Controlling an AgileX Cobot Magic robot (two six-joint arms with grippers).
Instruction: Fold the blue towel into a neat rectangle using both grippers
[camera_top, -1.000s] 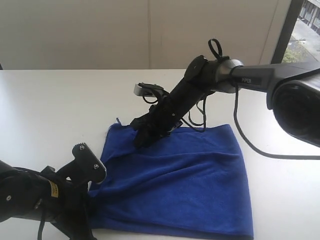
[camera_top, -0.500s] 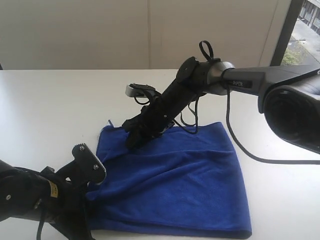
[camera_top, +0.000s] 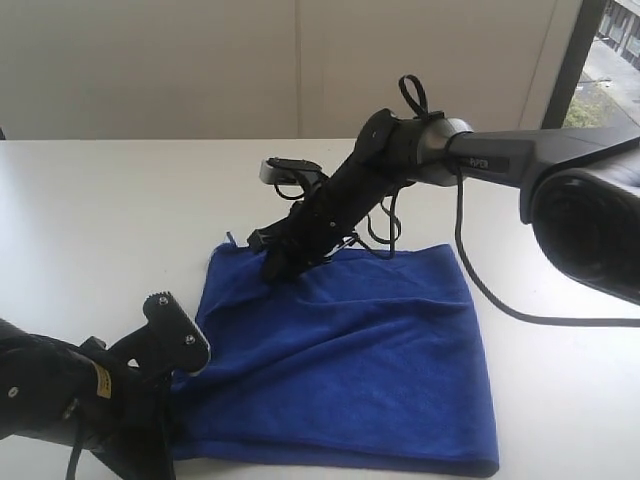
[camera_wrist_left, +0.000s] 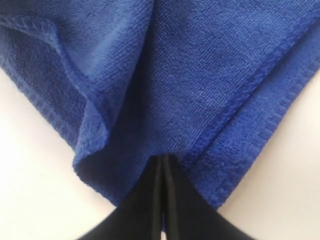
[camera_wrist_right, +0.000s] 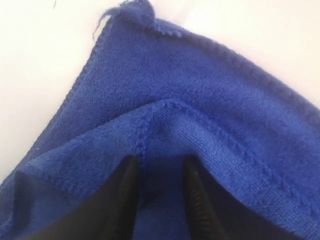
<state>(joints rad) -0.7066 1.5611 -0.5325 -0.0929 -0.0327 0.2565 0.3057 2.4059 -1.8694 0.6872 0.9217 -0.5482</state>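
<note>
Deep royal-blue terry towel (camera_top: 360, 350) lies on the white bench (camera_top: 90, 210), mid-width and toward the near edge, with slack ripples along its left side.

Left end effector (camera_wrist_left: 163, 162): jaws fully closed, pinching the towel's near-left corner just inside the stitched hem. Risk: a second hemmed layer stands off beside the pinch. It may not be caught, in which case the layers would part on lifting.

Right end effector (camera_wrist_right: 159, 170): jaws about a third apart, straddling a thick fold at the far-left corner. Risk: once the jaws close, the bite could be shallow and close to the hem, so a pull could slip it out.

If the two move unevenly, the fold will probably skew. The black cable loop (camera_top: 385, 235) hanging over the far edge of the towel could snag the cloth.
</note>
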